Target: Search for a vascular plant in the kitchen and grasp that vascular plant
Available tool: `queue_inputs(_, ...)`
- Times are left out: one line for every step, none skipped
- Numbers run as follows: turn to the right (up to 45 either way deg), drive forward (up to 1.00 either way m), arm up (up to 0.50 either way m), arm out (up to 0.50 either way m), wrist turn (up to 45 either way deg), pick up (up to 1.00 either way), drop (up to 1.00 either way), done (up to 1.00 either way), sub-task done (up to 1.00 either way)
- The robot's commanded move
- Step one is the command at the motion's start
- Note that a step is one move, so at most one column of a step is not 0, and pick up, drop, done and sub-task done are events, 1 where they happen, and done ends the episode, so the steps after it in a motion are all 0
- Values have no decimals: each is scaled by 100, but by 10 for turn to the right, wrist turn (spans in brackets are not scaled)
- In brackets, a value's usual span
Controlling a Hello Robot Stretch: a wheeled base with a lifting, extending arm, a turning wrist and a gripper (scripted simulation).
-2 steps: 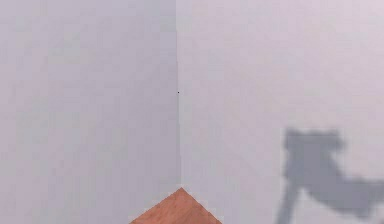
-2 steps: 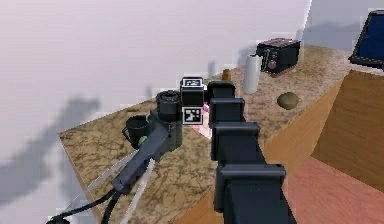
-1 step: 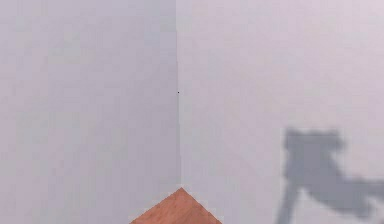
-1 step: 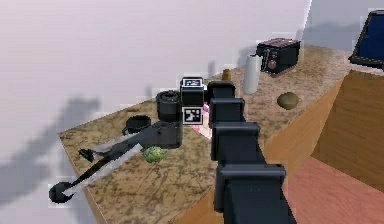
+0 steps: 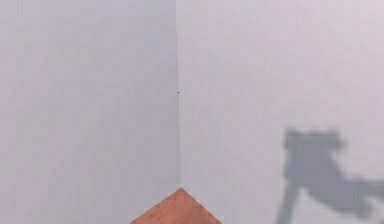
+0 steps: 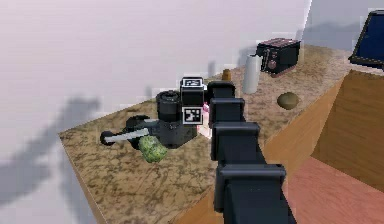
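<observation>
**Clump [image 6: 152, 149] of green at gripper [image 6: 108, 138]; hold unreadable**

Arm side view, centre-left: a small green leafy clump lies on the counter [image 6: 120, 185], against the lower edge of the gripper's dark body. I judge it to be the plant sought, on colour and texture only; no pot can be made out under it. The fingers point toward the frame's left, past the clump. I cannot tell whether the gripper has hold of anything, because the clump rests on the counter at it and does not hang clear.

The arm [image 6: 240, 150] runs up from the bottom edge to this spot, so the clump looks to be within reach. A dark cylinder [image 6: 168, 101] stands just behind the gripper. Up-right along the counter are a bottle [image 6: 252, 72], a toaster [image 6: 277, 53] and a brown lump [image 6: 288, 100], all well apart from the clump.

Forward view: a wall corner [image 5: 178, 90], with a floor [image 5: 178, 208] wedge at bottom centre. The robot likely stands side-on to the counter so the arm can extend across it.
</observation>
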Motion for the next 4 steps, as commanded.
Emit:
queue_inputs(0, 0, 0, 0, 210, 0, 0, 0, 0)
queue_inputs(0, 0, -8, 0, 0, 0, 0, 0, 0)
queue_inputs(0, 0, 0, 0, 0, 100, 0, 0, 0)
queue_inputs(0, 0, 8, 0, 0, 0, 0, 0, 0)
